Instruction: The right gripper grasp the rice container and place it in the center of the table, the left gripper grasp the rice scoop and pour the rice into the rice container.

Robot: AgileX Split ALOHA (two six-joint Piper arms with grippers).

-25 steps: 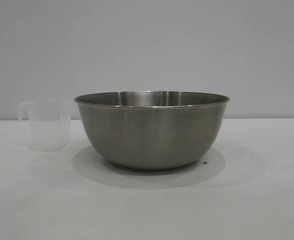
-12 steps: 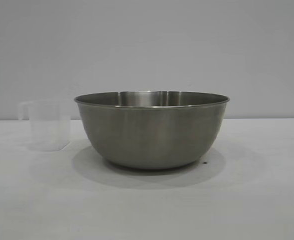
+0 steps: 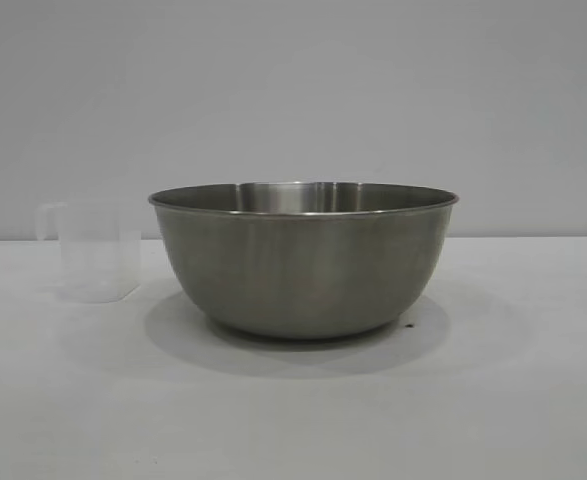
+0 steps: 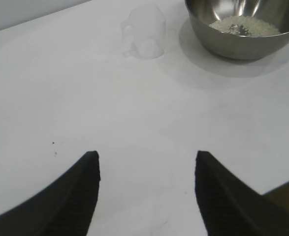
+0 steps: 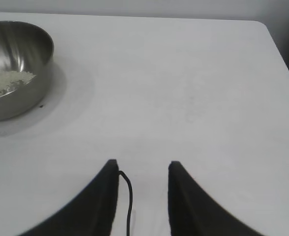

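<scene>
The rice container (image 3: 303, 260), a big steel bowl, stands in the middle of the white table (image 3: 293, 420). A pale layer of rice (image 4: 242, 25) lies in its bottom, seen too in the right wrist view as rice (image 5: 6, 81). The rice scoop (image 3: 91, 250), a translucent cup, stands upright left of the bowl, apart from it; the left wrist view also shows the scoop (image 4: 144, 32). My left gripper (image 4: 146, 157) hovers open over bare table, far from both. My right gripper (image 5: 143, 164) is open too, with nothing between its fingers, well away from the bowl (image 5: 11, 69).
The table's rounded corner and edge (image 5: 277, 44) lie on the far side of the right gripper from the bowl. A thin black cable (image 5: 128, 196) hangs between the right gripper's fingers. A plain grey wall (image 3: 293, 90) stands behind the table.
</scene>
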